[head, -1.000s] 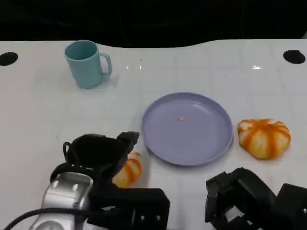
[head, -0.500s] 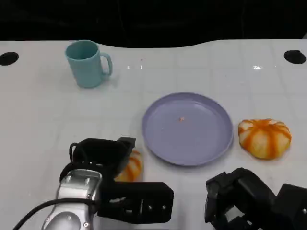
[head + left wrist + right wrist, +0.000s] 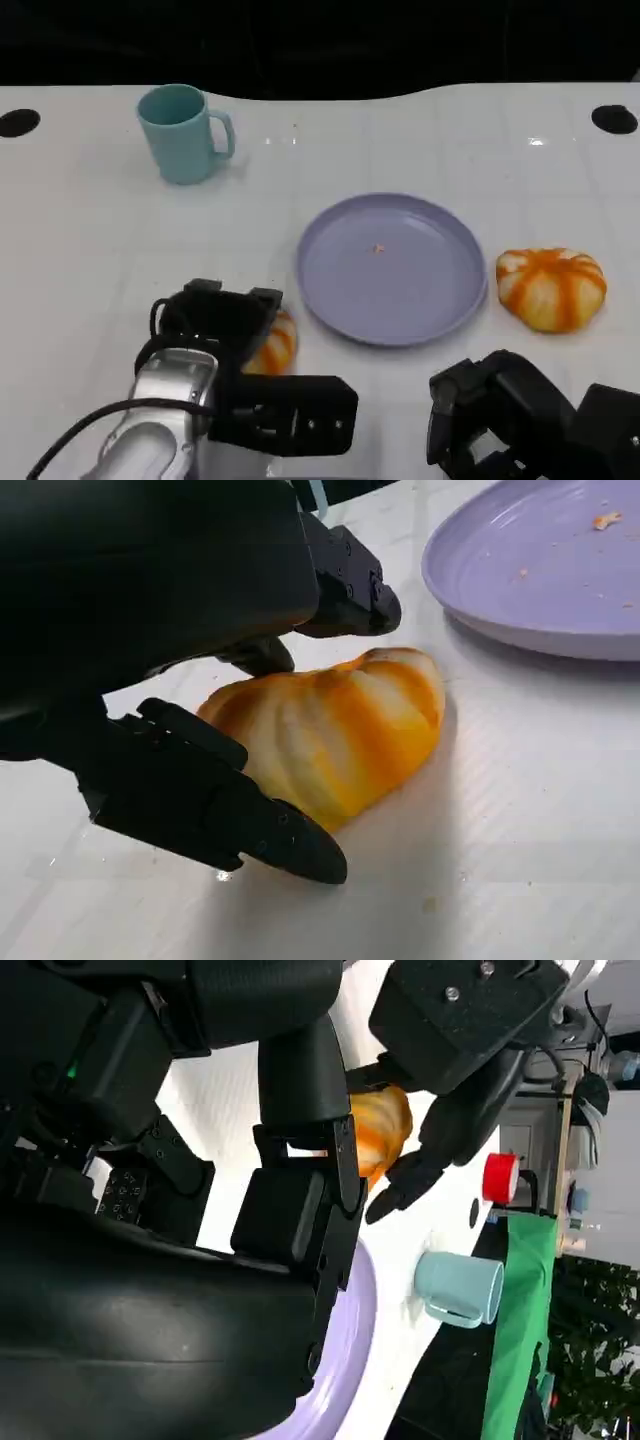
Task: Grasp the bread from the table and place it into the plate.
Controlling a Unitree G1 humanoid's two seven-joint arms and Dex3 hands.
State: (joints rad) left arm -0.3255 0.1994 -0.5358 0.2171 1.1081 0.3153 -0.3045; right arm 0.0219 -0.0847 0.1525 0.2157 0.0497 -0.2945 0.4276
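A small orange-and-white striped bread (image 3: 274, 345) lies on the white table just left of the lilac plate (image 3: 390, 268). My left hand (image 3: 215, 325) sits over it, and in the left wrist view its black fingers (image 3: 220, 815) stand on both sides of the bread (image 3: 340, 735), close to it but still apart, while the bread rests on the table. The plate's rim (image 3: 520, 630) is a short way beyond. A second, larger striped bread (image 3: 551, 287) lies right of the plate. My right hand (image 3: 500, 415) hovers low at the near edge with curled fingers and nothing in it.
A teal mug (image 3: 183, 132) stands at the back left. Black round holes (image 3: 612, 118) mark the table's far corners. The plate holds only a crumb (image 3: 378, 249). In the right wrist view a red object (image 3: 503, 1178) and green cloth (image 3: 520, 1330) lie beyond the table.
My left hand has drawn back a little and settled lower around the small bread, which has not moved. The right hand is unchanged.
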